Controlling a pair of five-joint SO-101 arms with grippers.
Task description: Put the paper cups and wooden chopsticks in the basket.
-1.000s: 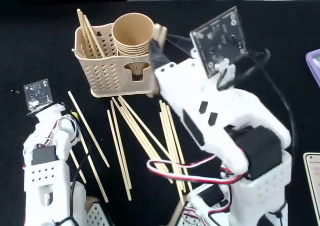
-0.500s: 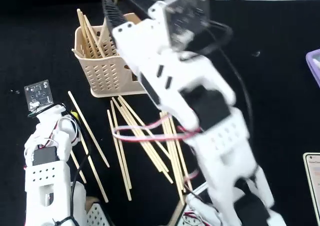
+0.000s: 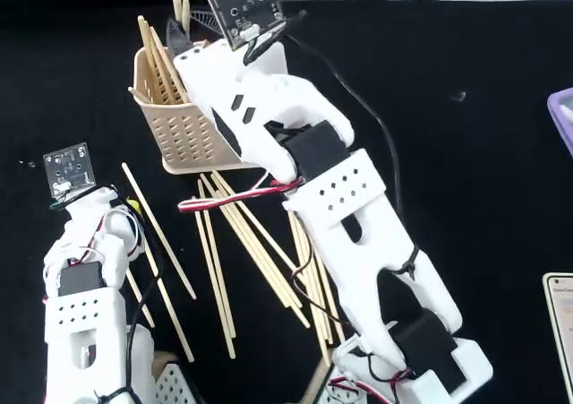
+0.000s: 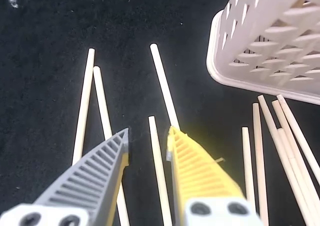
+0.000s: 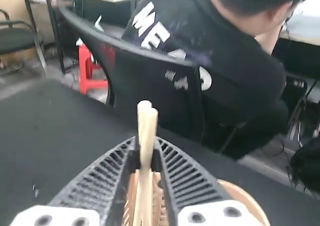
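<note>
The beige slotted basket (image 3: 183, 131) stands at the back left of the black table and holds several chopsticks (image 3: 154, 59) upright. My right arm stretches over it, hiding the cups. Above the basket's far side my right gripper (image 3: 183, 35) is shut on a pair of wooden chopsticks (image 3: 181, 6), which stick up between its fingers (image 5: 145, 123). A paper cup rim (image 5: 247, 198) shows under that gripper. Several loose chopsticks (image 3: 255, 243) lie fanned out in front of the basket. My left gripper (image 4: 147, 136) hangs open just above loose chopsticks (image 4: 162, 88), near the basket's corner (image 4: 225, 65).
A purple object (image 3: 564, 108) lies at the table's right edge, and a white card (image 3: 560, 310) sits at the front right. The left arm's base (image 3: 85, 332) occupies the front left corner.
My right arm has swung from the basket's right side up and across to above its far left side, carrying the chopsticks. The left arm has kept still.
</note>
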